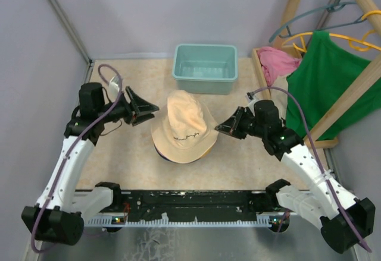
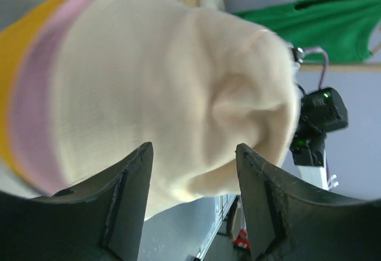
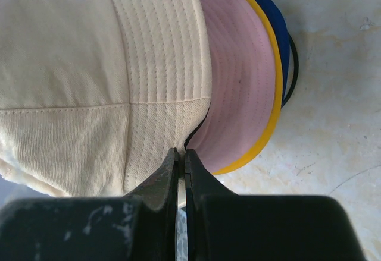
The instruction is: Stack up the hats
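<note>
The hats sit in one pile at mid-table, with the beige hat [image 1: 184, 124] on top. In the right wrist view the beige hat [image 3: 89, 65] covers the pink hat [image 3: 238, 76], the yellow-orange hat [image 3: 275, 94] and the navy hat [image 3: 277, 29], whose brims peek out. My left gripper [image 1: 153, 111] is open just left of the pile. In its wrist view the left gripper [image 2: 193, 148] has the beige crown [image 2: 161, 82] loose ahead of its fingers. My right gripper [image 1: 219, 128] is shut, and in its wrist view the right gripper [image 3: 181, 151] has its tips against the beige brim's edge.
A teal bin [image 1: 205, 68] stands behind the pile. At the right, a wooden rack [image 1: 345, 100] carries a green shirt [image 1: 333, 82] on a hanger, with a pink cloth [image 1: 277, 62] beside it. Grey walls close in left and back.
</note>
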Available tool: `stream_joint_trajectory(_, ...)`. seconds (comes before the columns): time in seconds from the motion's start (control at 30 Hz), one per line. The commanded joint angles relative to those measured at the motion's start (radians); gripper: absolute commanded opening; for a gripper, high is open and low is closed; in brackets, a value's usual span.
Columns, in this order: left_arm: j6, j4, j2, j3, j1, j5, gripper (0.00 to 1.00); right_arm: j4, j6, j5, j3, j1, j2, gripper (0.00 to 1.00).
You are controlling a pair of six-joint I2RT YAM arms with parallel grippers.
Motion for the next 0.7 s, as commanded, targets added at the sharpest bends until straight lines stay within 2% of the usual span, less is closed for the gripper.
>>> stream_joint_trajectory(0.0, 0.044, -0.088, -0.115, -0.142, 0.134, 0.012, 0.65, 0.052, -0.006, -0.002, 0.001, 0.005, -0.016, 0.00)
stream_joint_trajectory(0.2, 0.044, -0.113, -0.204, -0.265, 0.177, 0.016, 0.69, 0.042, -0.016, -0.006, 0.062, 0.005, 0.016, 0.00)
stream_joint_trajectory(0.67, -0.123, 0.313, -0.178, -0.447, 0.179, 0.090, 0.68, 0.025, -0.011, -0.018, 0.105, 0.005, 0.036, 0.00)
